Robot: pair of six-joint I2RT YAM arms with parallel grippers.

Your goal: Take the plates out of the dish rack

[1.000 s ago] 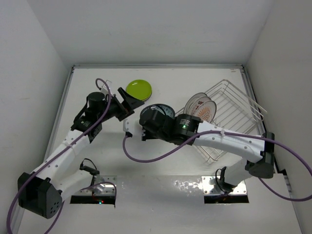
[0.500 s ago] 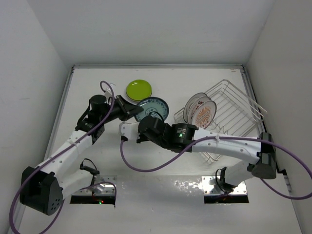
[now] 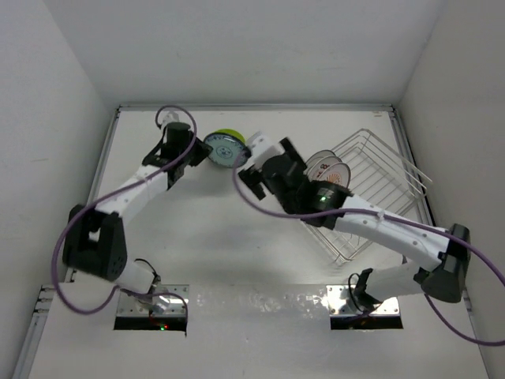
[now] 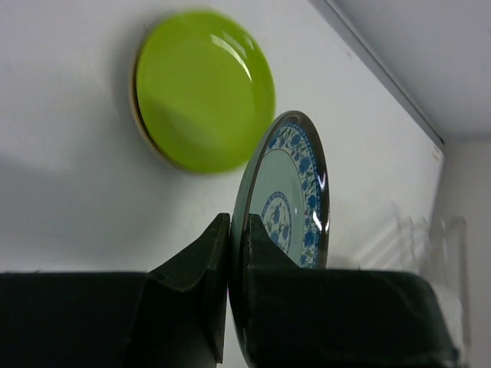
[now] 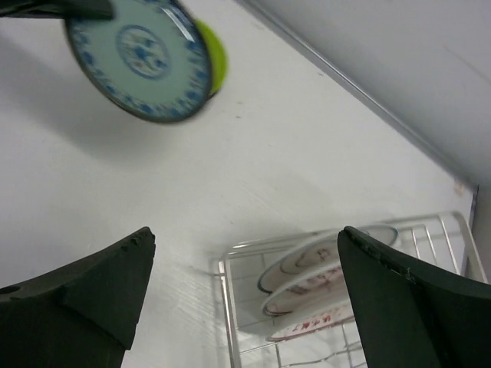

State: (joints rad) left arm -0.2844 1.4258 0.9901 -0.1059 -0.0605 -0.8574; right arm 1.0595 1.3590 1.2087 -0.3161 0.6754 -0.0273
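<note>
Now left jaws pinch teal-patterned plate (image 4: 288,207) rim, seemingly over lime-green plate (image 4: 203,88) edge; right jaws wide, empty.

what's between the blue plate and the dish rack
The open right gripper hangs between the blue plate and the dish rack in the top view. In the right wrist view, the table below it is bare.

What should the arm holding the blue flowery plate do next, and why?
Probably lower the blue flowery plate flat onto the lime-green plate. The left pincer grips it by the rim, on edge beside that plate, and the right pincer is open, apart from it.
</note>
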